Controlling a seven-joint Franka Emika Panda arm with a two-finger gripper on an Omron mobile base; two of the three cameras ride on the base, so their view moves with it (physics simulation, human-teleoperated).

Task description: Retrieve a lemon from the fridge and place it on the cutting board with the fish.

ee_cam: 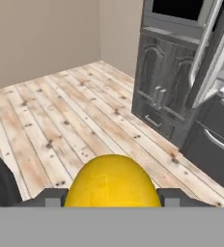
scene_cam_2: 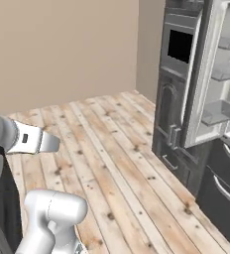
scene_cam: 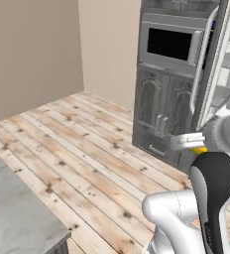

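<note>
Item 1: small bright yellow roundish lemon. Seated between the two dark finger tips of the end effector, which are clamped against its sides; seen close in the hand view, low and central. In the left base view a sliver of the same yellow shows just under the pale hand, in front of the dark cabinet.

Item 2: tall grey French-door fridge. Door stands open, swung outward; long curved white handle runs down its edge; white inner face carries clear shelf bins, one above another. Dark lower drawers with pale bar handles sit beneath.

Item 3: dark wood-grain cabinet column, just left of the fridge door. Two arched panel doors with small paired handles, a drawer below.

Item 4: built-in grey oven with black glass window, set in the cabinet column above the panel doors.

Item 5: light plank wood floor, knotted boards running diagonally, spanning the room to the beige walls.

Item 6: grey speckled stone tabletop, corner visible at lower left of the left base view, well apart from the fridge.
</note>
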